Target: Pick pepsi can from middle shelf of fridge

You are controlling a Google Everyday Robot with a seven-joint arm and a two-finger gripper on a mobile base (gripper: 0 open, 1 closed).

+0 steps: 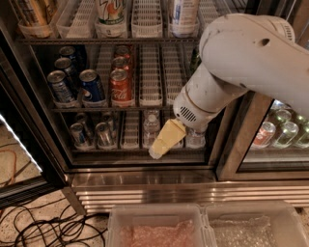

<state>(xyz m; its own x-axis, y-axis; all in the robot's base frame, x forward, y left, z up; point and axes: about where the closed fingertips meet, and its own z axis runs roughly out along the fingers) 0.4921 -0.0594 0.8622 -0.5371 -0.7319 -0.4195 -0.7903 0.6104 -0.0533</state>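
The fridge (227, 159) stands open in front of me. Its middle shelf (149, 107) holds white slotted lanes. The pepsi can (92, 88), deep glossy blue with a silver lid, stands at the front of the second lane from the left. Paler blue-and-silver cans (60, 88) stand to its left and a red cola can (120, 87) to its right. My cream-coloured gripper (157, 150) points down and left in front of the lower shelf, below and right of the pepsi can and apart from it. My white arm (246, 62) hides the right end of the middle shelf.
The lower shelf holds silver cans (104, 135) and water bottles (151, 121). The top shelf holds tall bottles (111, 12). More cans (270, 134) sit behind the right glass door. The ribbed steel base strip (193, 194), two clear bins (159, 226) and floor cables (48, 229) lie below.
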